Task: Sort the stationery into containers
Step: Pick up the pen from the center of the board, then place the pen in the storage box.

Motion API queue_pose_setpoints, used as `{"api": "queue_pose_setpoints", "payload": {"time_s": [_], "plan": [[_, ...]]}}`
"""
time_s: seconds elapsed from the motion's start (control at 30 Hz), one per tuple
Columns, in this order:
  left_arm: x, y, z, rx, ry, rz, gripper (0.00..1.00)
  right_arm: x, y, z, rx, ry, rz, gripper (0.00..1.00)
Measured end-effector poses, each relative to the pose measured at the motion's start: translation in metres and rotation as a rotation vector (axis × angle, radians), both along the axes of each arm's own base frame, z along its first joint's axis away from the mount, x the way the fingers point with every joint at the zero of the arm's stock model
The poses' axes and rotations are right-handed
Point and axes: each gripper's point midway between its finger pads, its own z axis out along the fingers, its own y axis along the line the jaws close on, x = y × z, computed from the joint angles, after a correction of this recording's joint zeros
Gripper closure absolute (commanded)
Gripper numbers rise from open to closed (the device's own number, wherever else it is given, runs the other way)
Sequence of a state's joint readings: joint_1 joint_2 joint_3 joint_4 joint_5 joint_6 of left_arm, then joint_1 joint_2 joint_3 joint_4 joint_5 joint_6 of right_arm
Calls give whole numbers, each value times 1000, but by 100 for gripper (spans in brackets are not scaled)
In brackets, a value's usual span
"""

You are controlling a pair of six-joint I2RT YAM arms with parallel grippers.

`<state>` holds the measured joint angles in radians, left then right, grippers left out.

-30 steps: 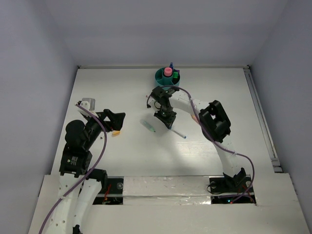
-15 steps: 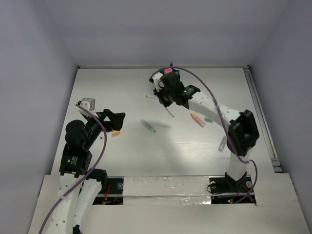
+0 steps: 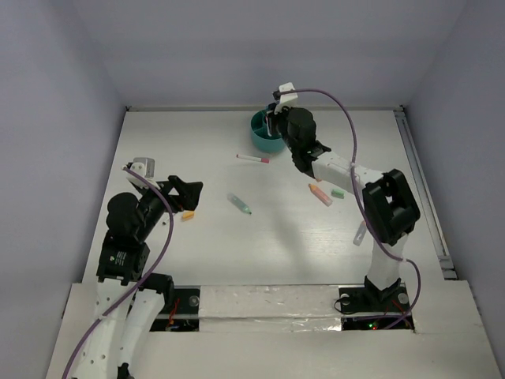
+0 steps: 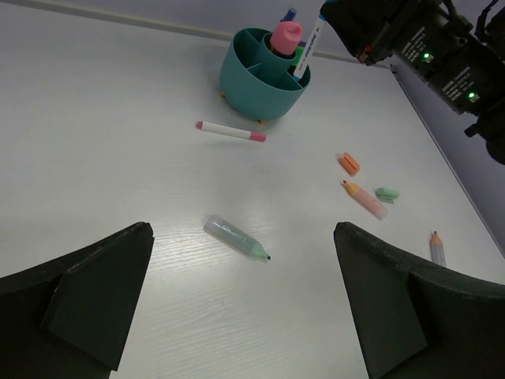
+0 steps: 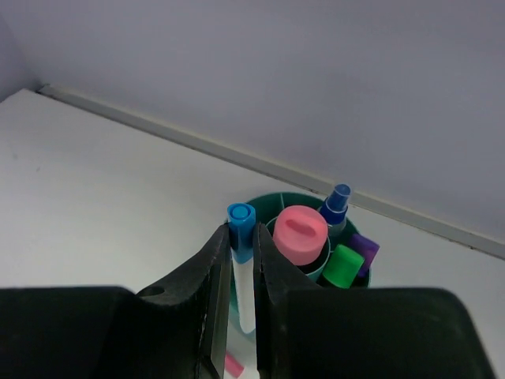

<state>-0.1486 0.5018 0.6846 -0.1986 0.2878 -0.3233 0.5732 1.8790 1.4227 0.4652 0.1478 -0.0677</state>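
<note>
Left gripper hangs over the left part of the white table, jaws spread wide, nothing between them. A small orange piece lies just beside it on the table. Further right lies a green highlighter, on its side, well apart from the cup. Behind it is a thin pink-capped pen, flat on the table near the front of the teal cup.

The cup stands at the far edge, centre. Inside it are a pink-capped bottle in the middle, a blue-capped marker at the back, and a purple cap and a green cap on the right.

Right gripper sits above the cup, clamped on a white blue-capped pen held nearly upright. Its lower end is down at the rim; can't tell which compartment.

Right of the cup, loose on the table: an orange piece, an orange-tipped pink highlighter, a small green piece, and a pencil furthest right.
</note>
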Motion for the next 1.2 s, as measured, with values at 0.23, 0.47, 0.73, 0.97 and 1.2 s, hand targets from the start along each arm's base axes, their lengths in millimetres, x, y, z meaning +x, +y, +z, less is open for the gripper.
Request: {"api": "queue_pose_setpoints", "payload": {"time_s": [0.23, 0.47, 0.73, 0.97, 1.2], "plan": [[0, 1, 0, 1, 2, 3, 1, 19, -3, -10, 57, -64, -41, 100], [2, 0, -3, 3, 13, 5, 1, 27, -8, -2, 104, -120, -62, 100], [2, 0, -3, 3, 13, 5, 1, 31, -14, -33, 92, -79, -75, 100], [3, 1, -3, 3, 13, 6, 1, 31, -18, -44, 85, -58, -82, 77], [3, 1, -3, 3, 13, 7, 1, 31, -18, -50, 70, -40, -82, 60]]}}
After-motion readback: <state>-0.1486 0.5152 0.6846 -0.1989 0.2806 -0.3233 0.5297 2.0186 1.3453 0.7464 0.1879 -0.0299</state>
